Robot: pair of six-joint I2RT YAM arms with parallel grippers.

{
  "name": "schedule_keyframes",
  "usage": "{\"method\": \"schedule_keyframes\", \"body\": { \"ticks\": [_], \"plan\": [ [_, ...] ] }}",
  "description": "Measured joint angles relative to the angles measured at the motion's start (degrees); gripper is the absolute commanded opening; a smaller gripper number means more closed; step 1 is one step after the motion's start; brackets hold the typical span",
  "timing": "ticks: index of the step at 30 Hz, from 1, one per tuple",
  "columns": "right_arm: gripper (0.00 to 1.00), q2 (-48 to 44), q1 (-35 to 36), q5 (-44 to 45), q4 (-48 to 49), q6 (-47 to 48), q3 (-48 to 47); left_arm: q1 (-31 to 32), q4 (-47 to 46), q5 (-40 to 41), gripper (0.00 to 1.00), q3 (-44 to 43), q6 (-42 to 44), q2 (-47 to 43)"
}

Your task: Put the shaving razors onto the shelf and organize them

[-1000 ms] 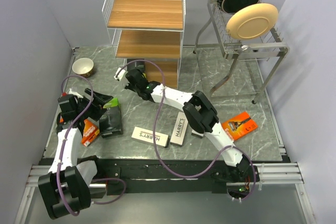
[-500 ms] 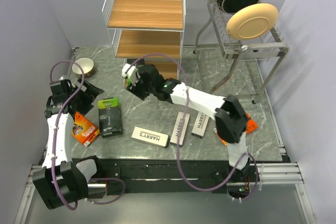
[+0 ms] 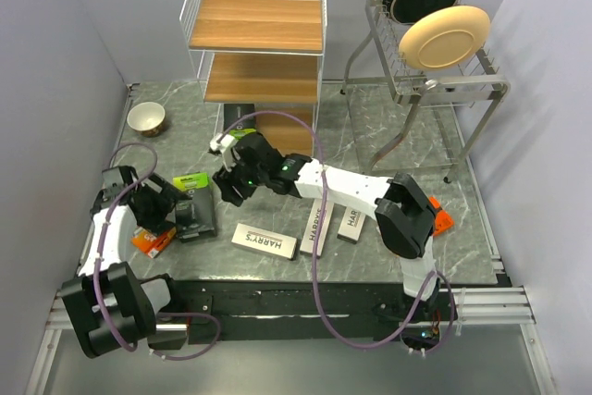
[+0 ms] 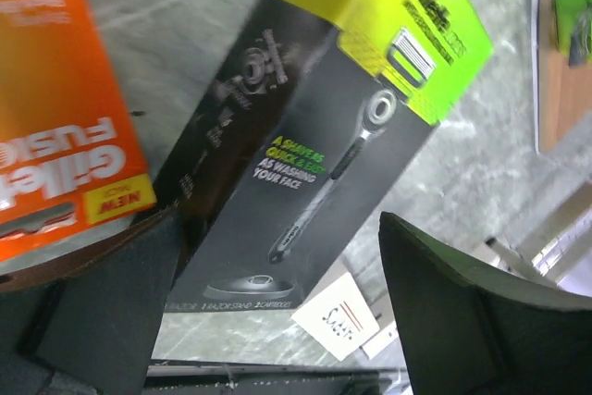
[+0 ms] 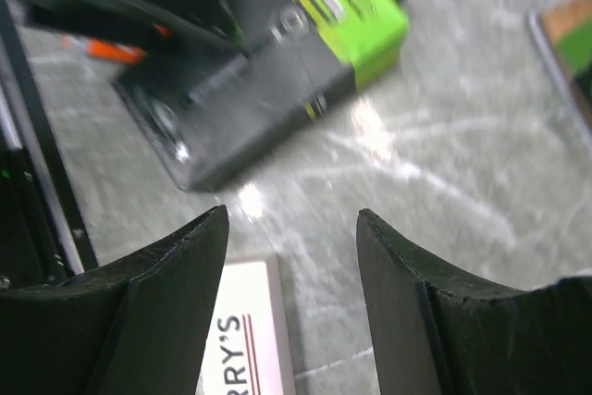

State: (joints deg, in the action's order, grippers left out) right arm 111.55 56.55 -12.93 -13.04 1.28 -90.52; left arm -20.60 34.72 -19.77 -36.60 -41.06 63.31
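On the grey marbled worktop (image 3: 407, 141), well apart from the white wire shelf with wooden tiers (image 3: 254, 23), lies the black lime-ended razor box (image 4: 305, 173). It is probably light, stiff, slick card, best pinched across its long edges. Swung back in, the left fingers (image 4: 444, 312) hover wide open over it; the right fingers (image 5: 166, 302), shut a second ago, hang parted and empty
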Motion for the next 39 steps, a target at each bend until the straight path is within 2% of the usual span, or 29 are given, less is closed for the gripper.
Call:
{"method": "schedule_keyframes", "body": {
  "ticks": [5, 11, 19, 24, 28, 33, 36, 39],
  "plan": [
    [0.68, -0.85, -0.72, 2.01, -0.76, -0.02, 3.76, 2.23, -3.13, -5.11, 0.90, 2.21, -0.07, 1.64],
    [0.68, -6.99, -1.88, 3.34, -2.99, 3.04, 5.88, 12.70, -5.14, -9.42, 0.95, 2.36, -0.15, 2.91],
    [0.70, -14.97, -11.17, 5.81, -3.08, 4.13, 10.12, 24.55, -20.61, -14.08, 0.97, 1.88, -7.37, 11.63],
    [0.70, -15.87, -10.80, 6.43, -3.78, 4.15, 13.84, 29.73, -25.57, -16.02, 0.97, -1.88, -8.76, 14.51],
    [0.71, -15.87, -9.92, 6.40, -4.31, 3.17, 14.80, 30.25, -21.94, -17.20, 0.97, -5.44, -4.59, 11.72],
    [0.73, -15.78, -9.77, 5.81, -4.31, 0.85, 14.78, 28.15, -13.73, -14.84, 0.99, -11.96, 4.66, 3.19],
    [0.78, -15.50, -9.60, 4.83, -4.31, -1.36, 14.78, 24.48, -12.59, -12.35, 0.98, -16.35, 8.24, 2.19],
    [0.81, -15.02, -9.18, 3.78, -4.24, -4.00, 14.78, 17.62, -12.39, -9.57, 0.97, -17.53, 9.90, 3.28]
  ]
}}
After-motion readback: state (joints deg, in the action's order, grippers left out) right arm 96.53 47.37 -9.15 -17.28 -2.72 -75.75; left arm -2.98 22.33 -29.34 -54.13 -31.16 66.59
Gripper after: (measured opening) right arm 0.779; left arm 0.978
